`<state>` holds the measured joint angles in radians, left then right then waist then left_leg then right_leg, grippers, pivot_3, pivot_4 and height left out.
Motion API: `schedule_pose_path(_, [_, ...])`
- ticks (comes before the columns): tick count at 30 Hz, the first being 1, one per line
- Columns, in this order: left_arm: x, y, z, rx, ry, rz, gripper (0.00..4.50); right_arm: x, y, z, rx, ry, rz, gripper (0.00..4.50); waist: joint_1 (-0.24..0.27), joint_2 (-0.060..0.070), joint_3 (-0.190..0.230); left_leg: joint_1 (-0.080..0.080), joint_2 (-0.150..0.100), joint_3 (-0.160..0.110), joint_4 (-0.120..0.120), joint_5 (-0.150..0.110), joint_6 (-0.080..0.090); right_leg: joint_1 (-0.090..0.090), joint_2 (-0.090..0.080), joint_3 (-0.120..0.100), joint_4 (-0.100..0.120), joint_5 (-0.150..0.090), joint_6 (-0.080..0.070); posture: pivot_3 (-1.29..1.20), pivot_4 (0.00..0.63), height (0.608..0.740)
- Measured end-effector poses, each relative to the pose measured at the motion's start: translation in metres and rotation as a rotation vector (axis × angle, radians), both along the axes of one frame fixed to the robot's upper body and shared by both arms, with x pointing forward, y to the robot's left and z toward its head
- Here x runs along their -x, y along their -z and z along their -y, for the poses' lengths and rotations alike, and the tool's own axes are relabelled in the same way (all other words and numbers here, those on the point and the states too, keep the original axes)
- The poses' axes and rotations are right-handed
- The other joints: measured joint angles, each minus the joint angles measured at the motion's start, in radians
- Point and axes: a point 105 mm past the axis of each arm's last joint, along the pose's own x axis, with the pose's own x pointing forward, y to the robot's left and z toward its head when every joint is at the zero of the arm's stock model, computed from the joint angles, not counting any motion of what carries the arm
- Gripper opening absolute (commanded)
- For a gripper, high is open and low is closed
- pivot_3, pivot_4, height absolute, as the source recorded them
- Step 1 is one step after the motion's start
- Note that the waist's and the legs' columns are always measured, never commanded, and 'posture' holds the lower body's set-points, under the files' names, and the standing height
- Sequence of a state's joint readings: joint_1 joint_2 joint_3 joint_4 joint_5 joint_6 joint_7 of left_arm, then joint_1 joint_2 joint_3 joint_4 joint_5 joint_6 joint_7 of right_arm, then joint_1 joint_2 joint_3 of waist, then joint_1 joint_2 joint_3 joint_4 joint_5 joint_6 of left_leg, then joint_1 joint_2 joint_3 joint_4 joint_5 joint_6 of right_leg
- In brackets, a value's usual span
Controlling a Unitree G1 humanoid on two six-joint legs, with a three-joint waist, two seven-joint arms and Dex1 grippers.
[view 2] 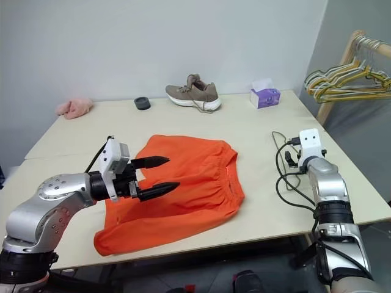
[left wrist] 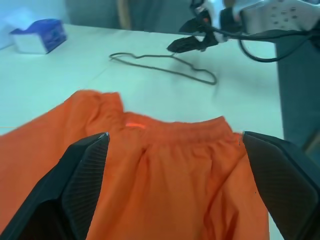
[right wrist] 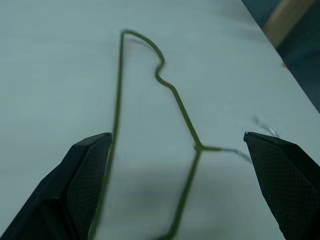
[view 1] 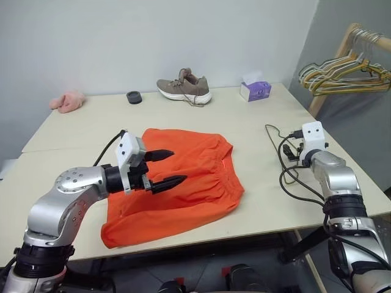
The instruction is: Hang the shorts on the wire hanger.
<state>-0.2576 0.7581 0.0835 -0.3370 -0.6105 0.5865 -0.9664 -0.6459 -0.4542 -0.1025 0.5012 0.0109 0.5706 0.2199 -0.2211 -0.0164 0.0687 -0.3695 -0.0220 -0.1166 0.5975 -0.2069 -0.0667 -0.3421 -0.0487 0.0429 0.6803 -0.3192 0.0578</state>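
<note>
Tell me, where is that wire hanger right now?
The wire hanger lies flat on the table, on the robot's right side, just ahead of its open right claw and apart from the orange shorts.

The shorts are bright orange and plain, on a pale beige table. The wire hanger is dark olive-green. At twelve o'clock sit a brown, white-soled shoe, a purple tissue box and a pink cloth.

No text or labels can be read — none anywhere.
</note>
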Motion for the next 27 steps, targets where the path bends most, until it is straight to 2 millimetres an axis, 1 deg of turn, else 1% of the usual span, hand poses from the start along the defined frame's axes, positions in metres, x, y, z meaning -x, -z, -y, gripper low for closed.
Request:
schedule_pose_path(4, [-0.004,-0.005,0.006,0.000,0.036,0.030,4.49,-0.002,0.028,0.002,0.020,-0.024,-0.113,4.50,-0.024,0.000,0.000,0.001,0.000,0.001,0.000,0.000,0.000,0.001,0.000,0.001,0.000,0.000,0.002,-0.22,0.000,0.740])
schedule_pose_path(9, [-0.005,-0.001,0.007,-0.010,0.041,0.019,4.49,-0.012,0.030,-0.003,-0.008,-0.064,-0.158,4.50,-0.048,0.000,0.000,0.004,0.000,0.001,0.001,0.000,0.000,0.005,0.000,0.001,0.000,0.000,0.003,-0.21,0.000,0.740])
schedule_pose_path(12, [-0.006,-0.001,0.007,-0.011,0.038,0.021,4.50,-0.014,0.032,-0.004,-0.065,-0.060,-0.207,3.92,-0.052,-0.001,-0.001,0.005,0.000,0.000,0.001,0.000,0.000,0.006,0.000,0.001,0.000,0.000,0.003,-0.21,0.000,0.740])
schedule_pose_path(13, [-0.006,-0.001,0.006,-0.013,0.036,0.022,4.50,-0.013,0.033,-0.004,-0.091,-0.055,-0.224,3.63,-0.052,-0.001,-0.001,0.005,0.000,0.000,0.001,0.000,0.000,0.006,0.001,0.000,0.000,0.000,0.003,-0.21,0.000,0.740])
schedule_pose_path(16, [-0.008,0.000,0.005,-0.013,0.030,0.030,4.50,-0.011,0.037,-0.004,-0.130,-0.046,-0.262,2.56,-0.050,-0.004,-0.003,0.005,0.000,-0.002,0.002,0.000,0.000,0.008,0.001,-0.001,0.000,0.000,0.003,-0.21,0.000,0.740])
schedule_pose_path(21, [-0.008,0.000,0.007,-0.004,0.031,0.035,4.50,-0.007,0.045,-0.002,-0.158,-0.026,-0.298,0.84,-0.028,-0.009,-0.007,0.005,0.000,-0.005,0.007,0.000,0.001,0.011,0.001,-0.003,-0.001,0.001,0.004,-0.20,0.000,0.740])
schedule_pose_path(23, [-0.008,0.000,0.007,-0.004,0.029,0.035,4.50,-0.007,0.046,-0.001,-0.187,0.012,-0.293,0.19,-0.022,-0.010,-0.008,0.005,0.000,-0.006,0.009,0.000,0.001,0.013,0.001,-0.004,-0.001,0.001,0.005,-0.21,0.000,0.740])
schedule_pose_path(24, [-0.008,0.000,0.007,-0.005,0.028,0.036,4.50,-0.008,0.045,-0.001,-0.202,0.028,-0.284,0.05,-0.022,-0.010,-0.008,0.006,-0.001,-0.007,0.010,0.000,0.001,0.014,0.001,-0.004,-0.001,0.001,0.004,-0.21,0.000,0.740])
schedule_pose_path(27, [-0.009,0.001,0.007,-0.003,0.024,0.034,4.50,-0.009,0.044,-0.002,-0.219,0.049,-0.275,0.05,-0.022,-0.010,-0.008,0.006,-0.001,-0.007,0.011,0.000,0.002,0.015,0.001,-0.004,-0.001,0.000,0.003,-0.21,0.000,0.740])
